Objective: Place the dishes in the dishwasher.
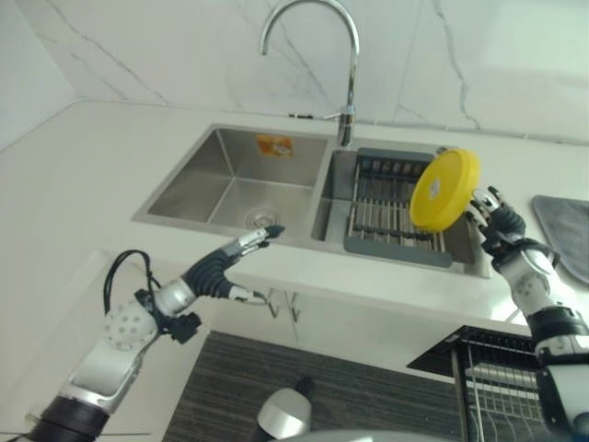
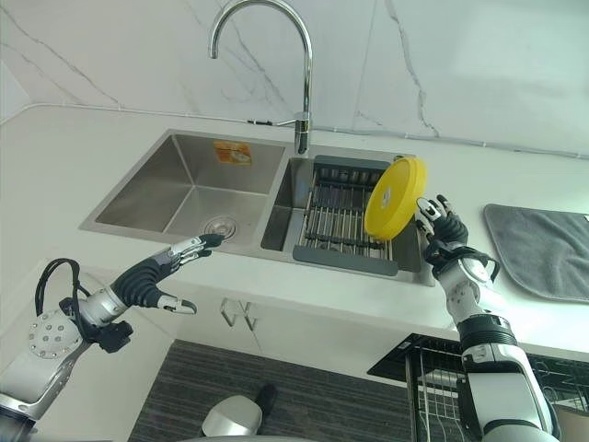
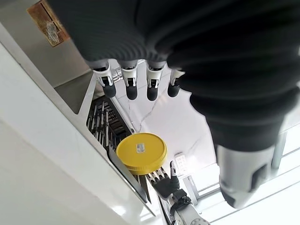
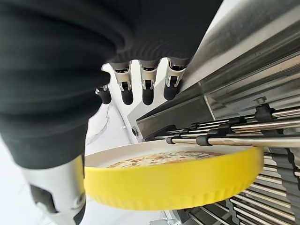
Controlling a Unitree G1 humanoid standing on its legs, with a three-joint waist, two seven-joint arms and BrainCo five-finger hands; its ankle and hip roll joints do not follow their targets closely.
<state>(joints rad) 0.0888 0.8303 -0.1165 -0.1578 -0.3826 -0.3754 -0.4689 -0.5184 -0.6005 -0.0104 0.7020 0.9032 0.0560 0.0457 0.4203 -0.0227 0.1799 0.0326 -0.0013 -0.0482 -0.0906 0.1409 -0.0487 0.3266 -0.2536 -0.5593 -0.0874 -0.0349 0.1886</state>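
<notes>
Right hand (image 2: 444,232) open at yellow plate (image 2: 394,198) on edge in the sink (image 2: 184,189) rack (image 2: 342,221), thumb and fingers spread near its rim, left hand (image 2: 152,270) before the sink's front edge, fingers straight and apart, grey mat (image 2: 543,249) right of the sink
</notes>
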